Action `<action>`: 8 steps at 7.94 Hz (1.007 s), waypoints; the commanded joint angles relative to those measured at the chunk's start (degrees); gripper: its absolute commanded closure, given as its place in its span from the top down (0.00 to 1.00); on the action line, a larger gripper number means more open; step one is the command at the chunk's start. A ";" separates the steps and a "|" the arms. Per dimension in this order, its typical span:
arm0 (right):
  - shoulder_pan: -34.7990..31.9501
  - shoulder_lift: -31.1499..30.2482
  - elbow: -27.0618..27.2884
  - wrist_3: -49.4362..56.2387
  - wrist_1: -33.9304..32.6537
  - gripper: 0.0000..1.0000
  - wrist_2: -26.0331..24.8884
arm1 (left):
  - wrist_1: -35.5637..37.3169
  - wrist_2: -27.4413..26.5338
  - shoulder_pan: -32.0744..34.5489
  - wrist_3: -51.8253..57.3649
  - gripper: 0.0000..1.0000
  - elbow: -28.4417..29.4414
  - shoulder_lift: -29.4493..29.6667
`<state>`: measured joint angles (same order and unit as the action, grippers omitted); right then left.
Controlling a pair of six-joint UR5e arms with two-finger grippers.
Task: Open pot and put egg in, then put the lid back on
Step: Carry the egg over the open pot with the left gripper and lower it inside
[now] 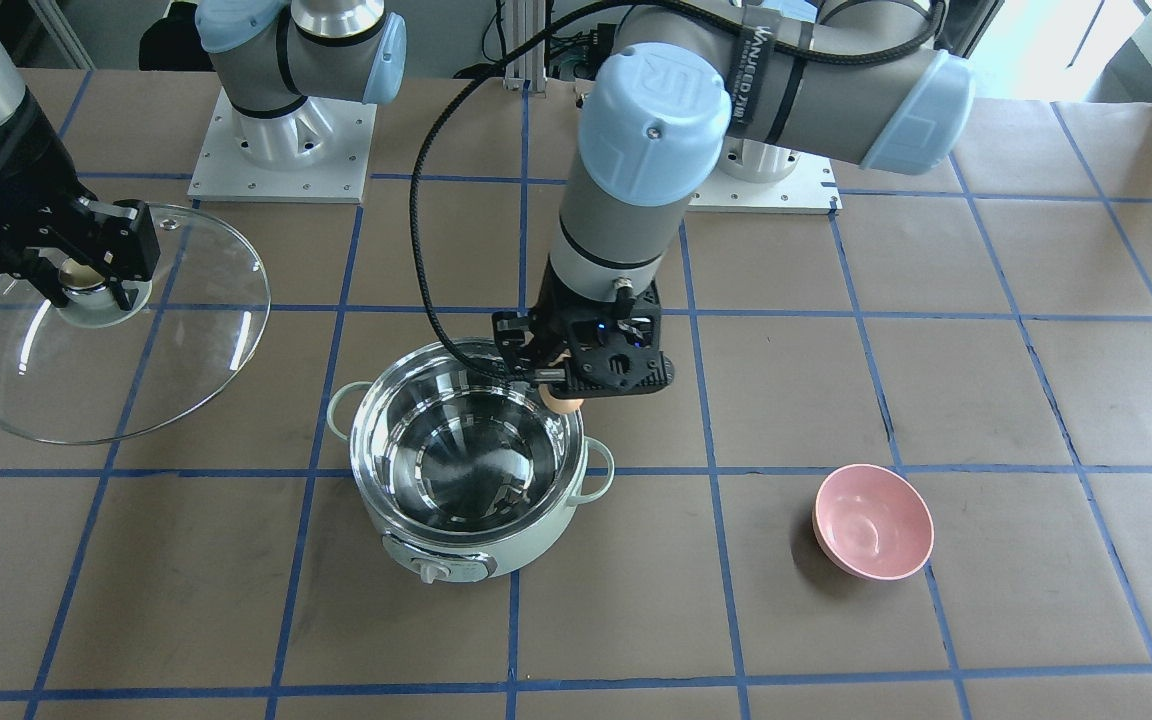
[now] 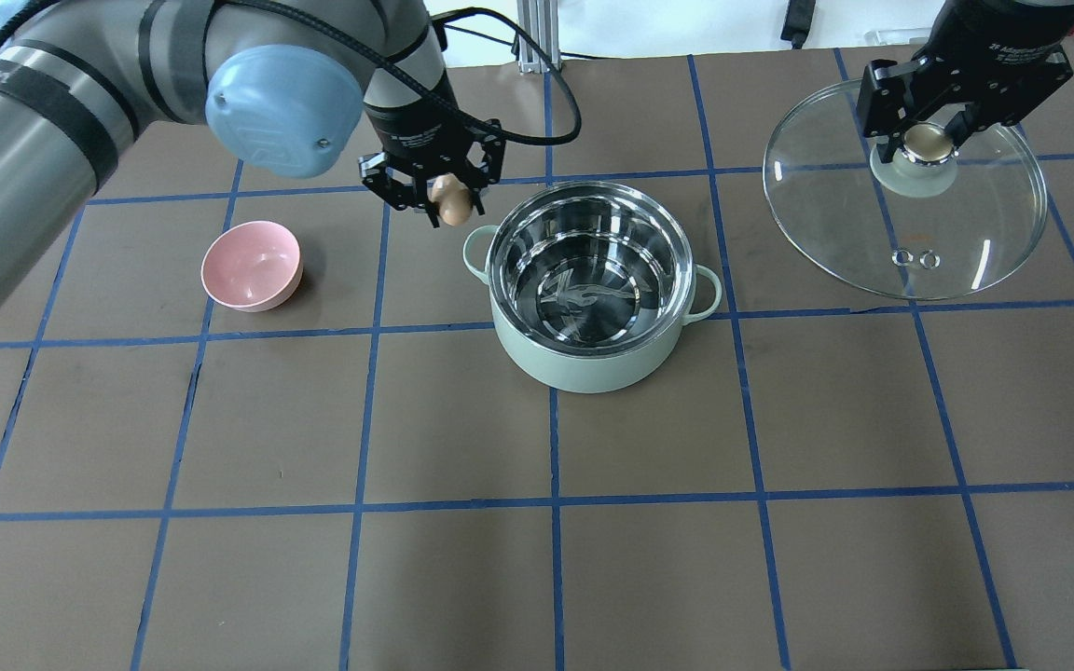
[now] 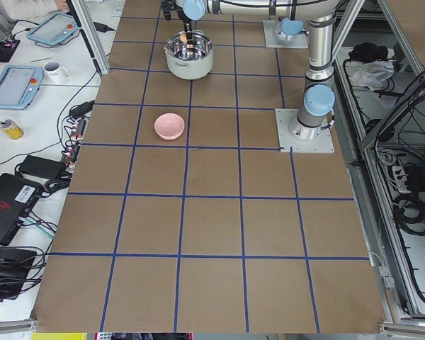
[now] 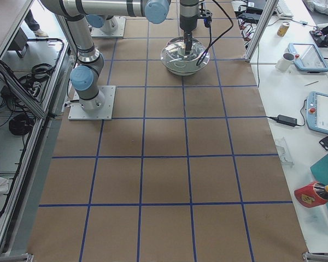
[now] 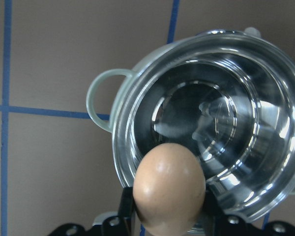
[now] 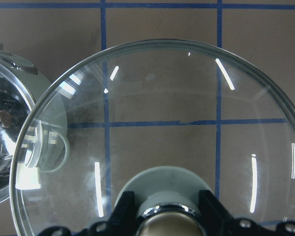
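left claw (image 2: 451, 207) clamps the egg (image 2: 451, 196) at the rim of the open pot (image 2: 584, 368), frame centre, poised to drop; right claw (image 2: 927, 147), upper right, grips the lid (image 2: 910, 233), holding it aside.

We see a pink bowl (image 2: 252, 266) sitting upright, mouth up, on the brown table (image 2: 537, 559) with its blue tape grid, well off to the left of our left pincer (image 2: 448, 207) and below it.
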<state>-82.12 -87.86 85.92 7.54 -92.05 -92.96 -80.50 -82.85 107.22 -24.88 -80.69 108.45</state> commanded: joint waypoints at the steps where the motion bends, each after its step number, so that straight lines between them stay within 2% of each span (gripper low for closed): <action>1: 0.04 -0.20 -0.05 -0.07 0.20 0.00 0.49 | 2.08 -0.90 4.05 4.12 0.00 0.18 6.21; 2: 0.03 -0.03 -0.14 0.02 0.20 0.00 -0.28 | 5.84 -0.99 4.13 4.31 0.00 0.18 8.94; 6: 0.12 -0.38 -0.14 1.50 -0.41 0.00 -0.55 | 7.37 -1.00 5.45 3.79 0.00 0.09 11.08; 8: 0.21 -1.69 -0.49 1.60 0.12 0.00 -2.38 | 10.43 -1.08 6.59 3.17 0.00 0.00 13.01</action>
<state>-81.97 -88.42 85.60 8.82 -92.22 -93.75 -72.40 -83.89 112.89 -21.13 -80.60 119.98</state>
